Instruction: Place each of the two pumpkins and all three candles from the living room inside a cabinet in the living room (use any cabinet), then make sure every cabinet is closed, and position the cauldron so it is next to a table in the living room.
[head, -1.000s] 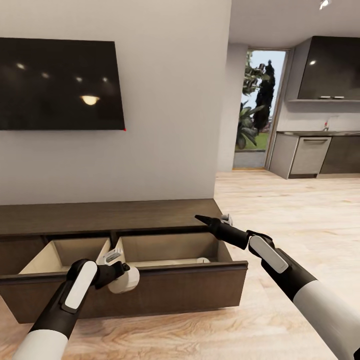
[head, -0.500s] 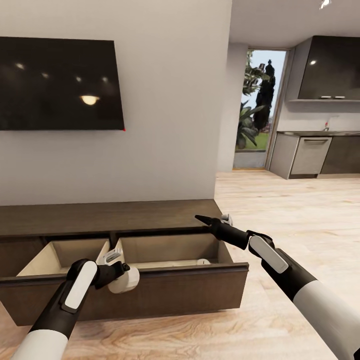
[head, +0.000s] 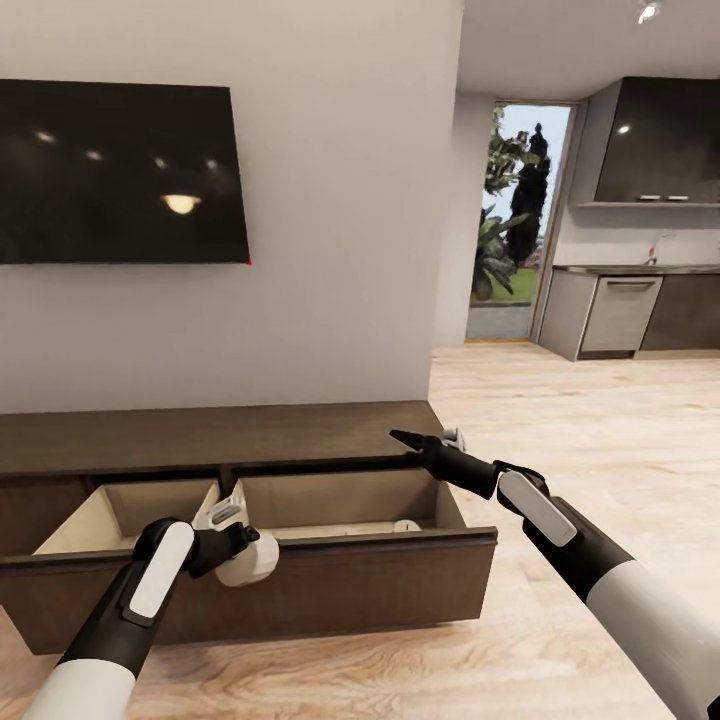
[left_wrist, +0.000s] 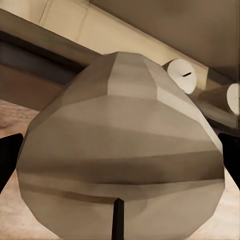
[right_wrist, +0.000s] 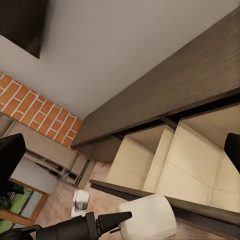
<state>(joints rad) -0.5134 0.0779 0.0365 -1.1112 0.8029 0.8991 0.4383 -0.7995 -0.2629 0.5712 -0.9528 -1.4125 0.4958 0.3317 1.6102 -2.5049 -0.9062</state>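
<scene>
Beneath a wall TV (head: 120, 172), the cabinet (head: 250, 440) is standing with its drawer (head: 300, 560) pulled out. Over the drawer's front edge, the left gripper (head: 240, 540) is clenching a candle (head: 248, 560). Another candle (head: 405, 523) is lying inside the drawer. Over the cabinet's end, the right gripper (head: 425, 437) is hanging spread and empty.
</scene>
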